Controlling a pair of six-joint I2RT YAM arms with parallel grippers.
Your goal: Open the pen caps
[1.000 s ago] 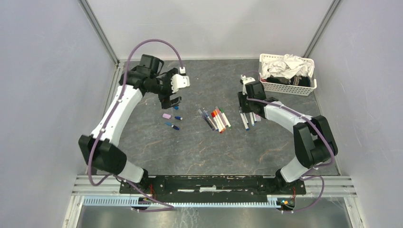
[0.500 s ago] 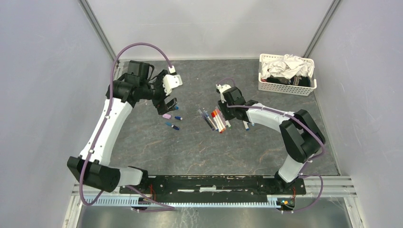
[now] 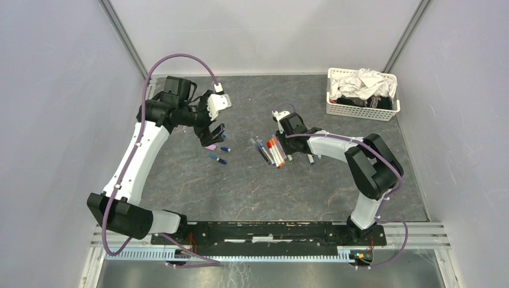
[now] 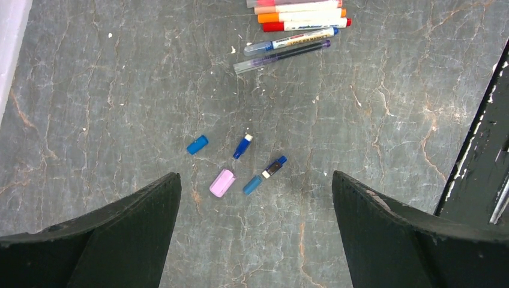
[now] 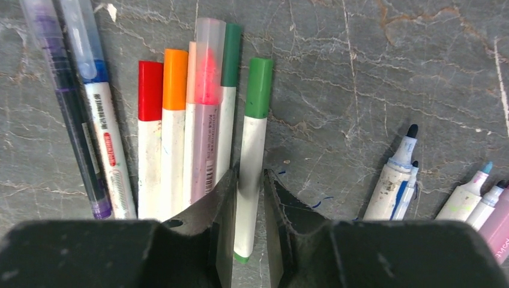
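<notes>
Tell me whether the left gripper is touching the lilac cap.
Apart. Left wrist view shows bare table between the lilac cap and both open fingers.

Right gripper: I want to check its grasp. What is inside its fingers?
One green-capped pen lies between the fingers of the right gripper, both still slightly open around its white barrel. The gripper hides the lower ends of the neighbouring pens.

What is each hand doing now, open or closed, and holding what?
Left hand: open, holding nothing.
Right hand: slightly open around the green-capped pen, at its white barrel, not yet holding it.
</notes>
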